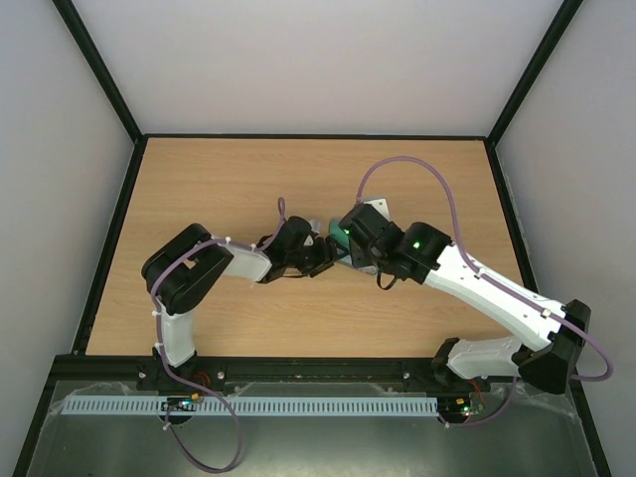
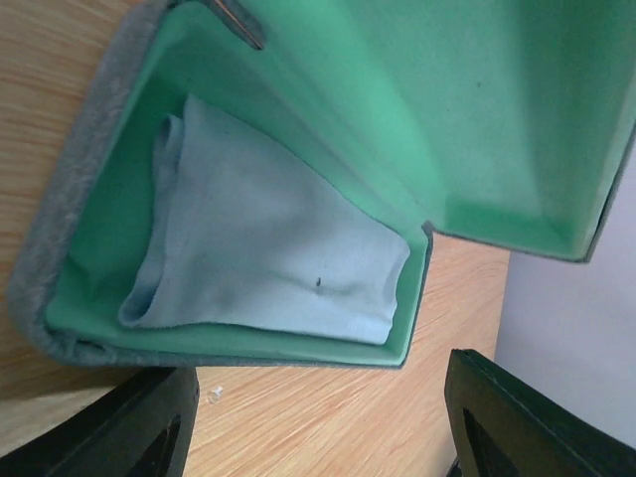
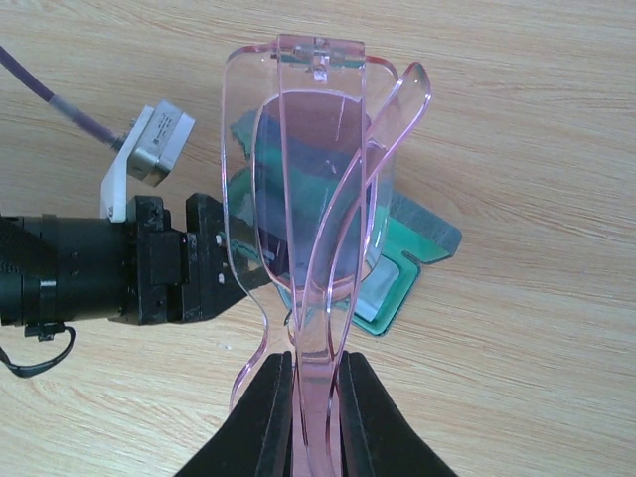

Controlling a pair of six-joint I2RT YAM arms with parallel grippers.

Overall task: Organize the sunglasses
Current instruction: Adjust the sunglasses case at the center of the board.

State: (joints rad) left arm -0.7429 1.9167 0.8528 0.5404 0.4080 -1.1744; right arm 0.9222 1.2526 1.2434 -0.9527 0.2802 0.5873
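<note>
Wood-grain tabletop (image 3: 537, 119) lies below. My right gripper (image 3: 316, 368) is pinched narrow on the pink-tinted sunglasses (image 3: 308, 199), held on edge above the open case (image 2: 60, 248). I judge they should go down flat onto the blue cloth (image 2: 268, 248) inside the case, clear of its lid (image 2: 477, 119). My left gripper (image 2: 323, 378) stands wide beside the case.

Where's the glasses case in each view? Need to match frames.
Top external: case at centre of frame, mostly hidden, a green sliver.
Left wrist: case open, filling the upper frame, cloth inside.
Right wrist: case centre-right, behind the sunglasses.
Shared landmark: its green lining.
</note>
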